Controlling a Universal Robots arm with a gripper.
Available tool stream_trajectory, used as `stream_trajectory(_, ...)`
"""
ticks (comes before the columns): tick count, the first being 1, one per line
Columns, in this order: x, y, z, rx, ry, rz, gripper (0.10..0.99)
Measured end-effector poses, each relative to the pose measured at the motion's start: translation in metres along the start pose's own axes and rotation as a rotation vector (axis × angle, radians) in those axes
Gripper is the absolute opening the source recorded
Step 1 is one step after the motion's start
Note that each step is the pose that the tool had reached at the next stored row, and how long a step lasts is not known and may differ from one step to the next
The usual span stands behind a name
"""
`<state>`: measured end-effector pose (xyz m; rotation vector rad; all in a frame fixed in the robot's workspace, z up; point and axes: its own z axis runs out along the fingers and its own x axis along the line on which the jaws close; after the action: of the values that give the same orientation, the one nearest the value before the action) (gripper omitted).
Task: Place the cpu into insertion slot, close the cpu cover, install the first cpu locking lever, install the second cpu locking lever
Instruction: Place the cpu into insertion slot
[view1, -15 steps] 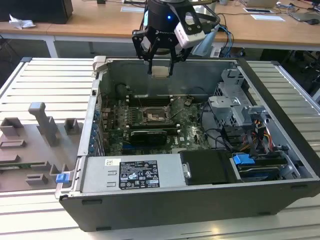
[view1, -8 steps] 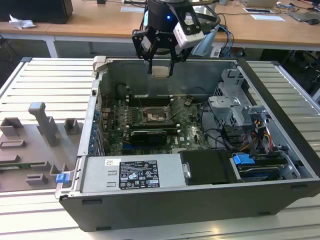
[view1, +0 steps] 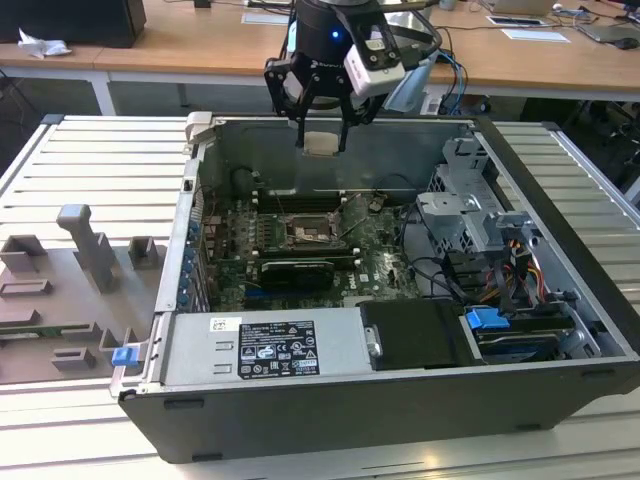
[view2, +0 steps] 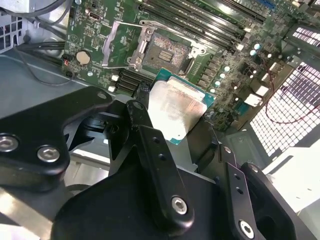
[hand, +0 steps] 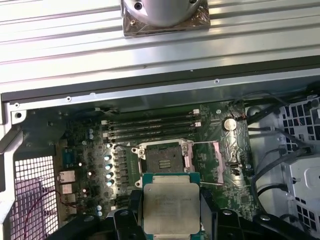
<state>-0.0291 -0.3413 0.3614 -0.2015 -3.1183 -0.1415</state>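
My gripper (view1: 322, 140) hangs above the open computer case, shut on the cpu (view1: 321, 143), a flat square chip with a pale metal top. In both wrist views the cpu (view2: 175, 112) (hand: 171, 207) sits between the black fingers (view2: 150, 145). The insertion slot (view1: 305, 232) (view2: 167, 47) (hand: 162, 160) lies well below on the green board, its dark centre bare. The cpu cover (view2: 106, 50) (hand: 217, 160) is swung open beside the slot. The chip is apart from the slot, nearer the case's back wall in the exterior view.
The case (view1: 560, 300) lies on a slatted metal table (view1: 90, 170). Long memory slots (hand: 150, 125) run beside the socket and a black card (view1: 295, 270) lies in front of it. A drive cage (view1: 470, 215) with cables fills the exterior view's right. Grey fixtures (view1: 90, 250) stand at its left.
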Motion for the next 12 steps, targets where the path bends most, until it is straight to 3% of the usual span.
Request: stream_trajectory(12, 0.0000, 0.0000, 0.0000, -0.001, -0.0059, 0.066, 0.541)
